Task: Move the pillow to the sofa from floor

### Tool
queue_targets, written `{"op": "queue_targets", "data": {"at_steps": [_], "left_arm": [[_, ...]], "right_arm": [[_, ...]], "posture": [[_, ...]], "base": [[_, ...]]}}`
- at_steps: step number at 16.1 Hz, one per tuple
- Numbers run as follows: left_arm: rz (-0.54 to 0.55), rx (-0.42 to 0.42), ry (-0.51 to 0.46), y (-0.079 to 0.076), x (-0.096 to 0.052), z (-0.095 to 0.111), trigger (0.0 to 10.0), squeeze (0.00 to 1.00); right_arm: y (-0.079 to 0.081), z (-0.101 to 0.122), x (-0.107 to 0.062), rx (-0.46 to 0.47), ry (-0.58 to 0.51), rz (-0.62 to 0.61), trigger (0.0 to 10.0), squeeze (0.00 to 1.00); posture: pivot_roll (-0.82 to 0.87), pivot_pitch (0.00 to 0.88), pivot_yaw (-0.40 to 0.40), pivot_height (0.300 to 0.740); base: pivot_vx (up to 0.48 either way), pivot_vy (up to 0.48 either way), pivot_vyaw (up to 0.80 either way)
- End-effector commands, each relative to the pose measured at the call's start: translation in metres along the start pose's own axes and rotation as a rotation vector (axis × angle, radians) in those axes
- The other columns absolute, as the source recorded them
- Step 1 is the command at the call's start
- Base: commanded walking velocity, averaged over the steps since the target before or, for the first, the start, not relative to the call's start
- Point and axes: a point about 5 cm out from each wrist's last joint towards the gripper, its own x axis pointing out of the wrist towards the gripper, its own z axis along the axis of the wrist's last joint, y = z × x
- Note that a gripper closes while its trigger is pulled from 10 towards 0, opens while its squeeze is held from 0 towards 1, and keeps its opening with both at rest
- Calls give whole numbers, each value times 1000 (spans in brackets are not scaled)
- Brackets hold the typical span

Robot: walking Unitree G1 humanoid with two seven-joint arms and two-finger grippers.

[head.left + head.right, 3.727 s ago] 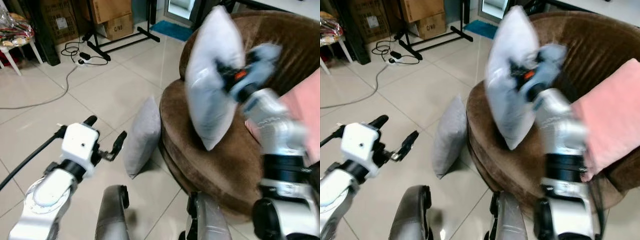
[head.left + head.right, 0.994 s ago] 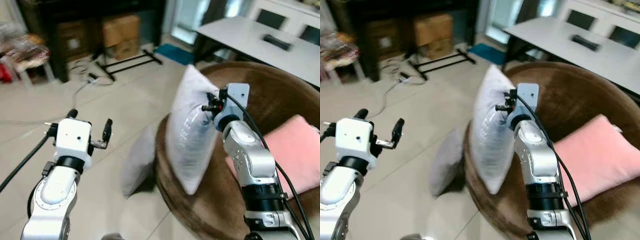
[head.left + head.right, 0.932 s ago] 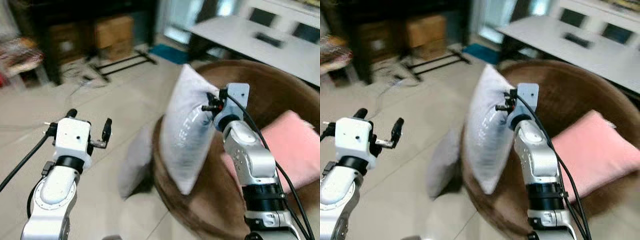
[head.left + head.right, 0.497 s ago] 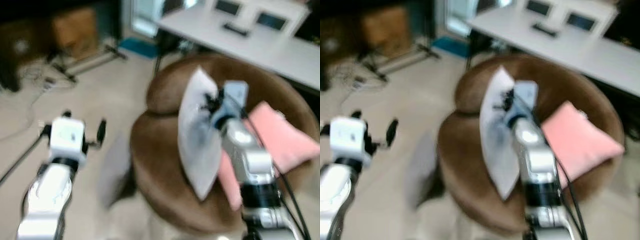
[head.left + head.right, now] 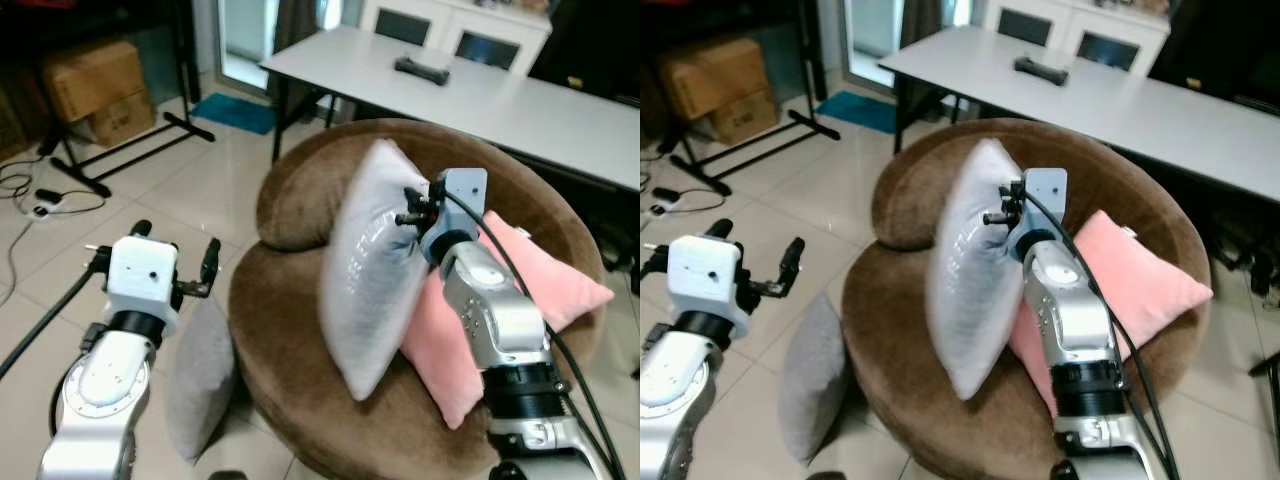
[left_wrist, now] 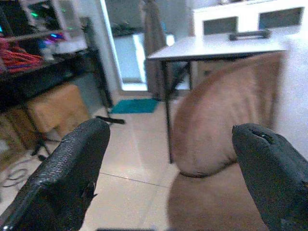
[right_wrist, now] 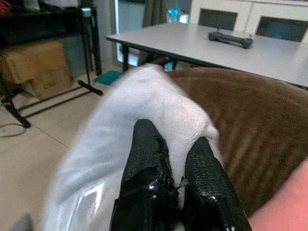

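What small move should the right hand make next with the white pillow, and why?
Probably lower it and let go. The right hand pinches the white pillow by its upper edge, hanging upright over the brown sofa seat beside the pink pillow, so it seems to be over its place.

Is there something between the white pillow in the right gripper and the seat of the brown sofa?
Partly. The pink pillow lies on the sofa beside the white pillow held by the right gripper. The seat on the robot's left side is bare.
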Motion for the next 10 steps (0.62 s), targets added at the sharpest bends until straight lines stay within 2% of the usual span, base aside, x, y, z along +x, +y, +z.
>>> {"op": "queue_targets", "data": {"at_steps": [1, 3, 4, 6, 8, 10], "left_arm": [[-19, 18, -3, -5, -2, 2, 10000, 0], [-27, 26, 7, -4, -3, 2, 10000, 0], [-67, 29, 19, -5, -5, 1, 10000, 0], [-124, 47, 35, -8, -8, -1, 10000, 0], [-205, 28, 93, -14, -15, -8, 10000, 0], [-285, -13, 159, -18, -23, -16, 10000, 0]], "right_arm": [[-4, 18, 2, -10, -70, 6, 10000, 0], [2, 18, 4, -10, -65, 56, 10000, 0], [10, 18, 8, 9, -44, 117, 10000, 0], [13, 15, 12, 27, -2, 131, 10000, 0], [10, 7, 19, 67, 68, 75, 10000, 0], [0, -3, 33, 168, 114, -19, 10000, 0]], "posture": [[210, 0, -118, 740], [213, 0, -117, 740], [213, 0, -118, 740], [217, 0, -121, 740], [221, 0, -121, 740], [220, 0, -114, 740]], "base": [[0, 0, 0], [0, 0, 0], [0, 0, 0], [0, 0, 0], [0, 0, 0], [0, 0, 0]]}}
